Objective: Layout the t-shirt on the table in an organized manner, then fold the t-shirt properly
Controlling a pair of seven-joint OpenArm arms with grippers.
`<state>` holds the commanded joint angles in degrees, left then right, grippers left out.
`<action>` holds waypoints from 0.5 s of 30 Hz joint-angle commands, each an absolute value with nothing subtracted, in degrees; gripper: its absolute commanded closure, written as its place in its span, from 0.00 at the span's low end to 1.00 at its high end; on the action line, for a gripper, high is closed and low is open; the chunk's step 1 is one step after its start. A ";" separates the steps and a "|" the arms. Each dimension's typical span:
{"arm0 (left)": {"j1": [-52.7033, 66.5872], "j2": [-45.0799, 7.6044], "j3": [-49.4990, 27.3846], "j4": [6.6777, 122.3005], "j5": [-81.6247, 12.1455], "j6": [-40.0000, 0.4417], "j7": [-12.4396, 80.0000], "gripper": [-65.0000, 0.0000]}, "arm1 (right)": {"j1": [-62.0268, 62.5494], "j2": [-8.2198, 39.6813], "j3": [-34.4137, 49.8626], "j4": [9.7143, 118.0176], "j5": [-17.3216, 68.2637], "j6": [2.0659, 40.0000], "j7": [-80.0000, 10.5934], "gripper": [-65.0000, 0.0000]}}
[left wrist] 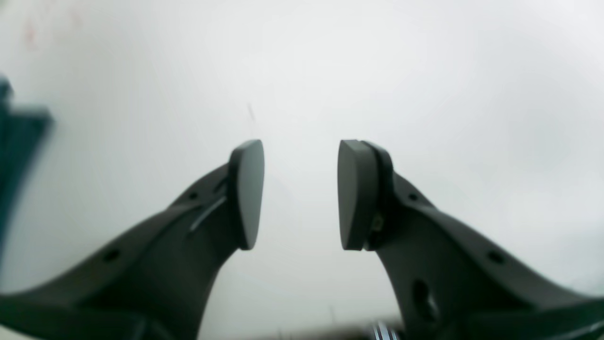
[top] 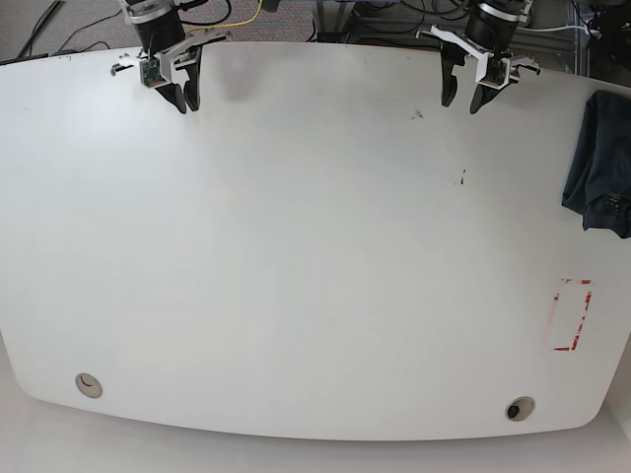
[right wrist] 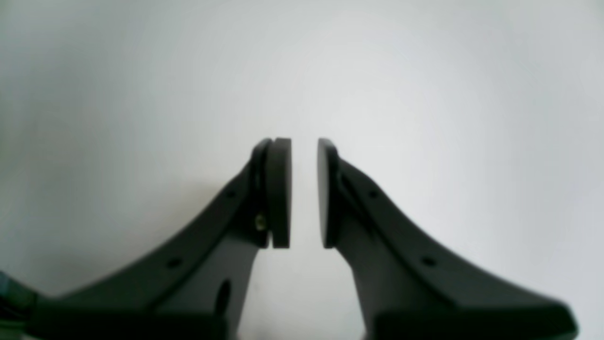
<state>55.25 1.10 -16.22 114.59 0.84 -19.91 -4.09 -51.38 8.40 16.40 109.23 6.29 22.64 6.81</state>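
The dark navy t-shirt lies folded at the right edge of the white table, partly hanging over it. In the left wrist view a blurred dark blue piece of the t-shirt shows at the far left over the table. My left gripper hovers at the back right, well left of the shirt; it is open and empty. At the back left my right gripper hangs far from the shirt. Its pads stand a narrow gap apart over bare table, nothing between them.
A red tape rectangle marks the table's front right. Two round grommet holes sit near the front edge, one left and one right. Small dark specks lie right of centre. Cables and frames stand behind the back edge.
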 joint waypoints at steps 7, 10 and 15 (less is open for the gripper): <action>66.51 0.84 -19.47 114.51 -6.37 -20.00 -3.91 0.63 | -59.82 8.48 16.48 108.53 6.55 24.75 6.99 0.87; 71.52 0.04 -20.44 114.15 -11.12 -20.00 -3.65 0.63 | -64.31 8.40 16.48 107.82 6.81 25.63 6.99 0.87; 75.00 -3.47 -19.65 112.66 -12.97 -20.00 -3.56 0.63 | -67.65 8.13 15.08 103.43 6.81 25.80 6.99 0.87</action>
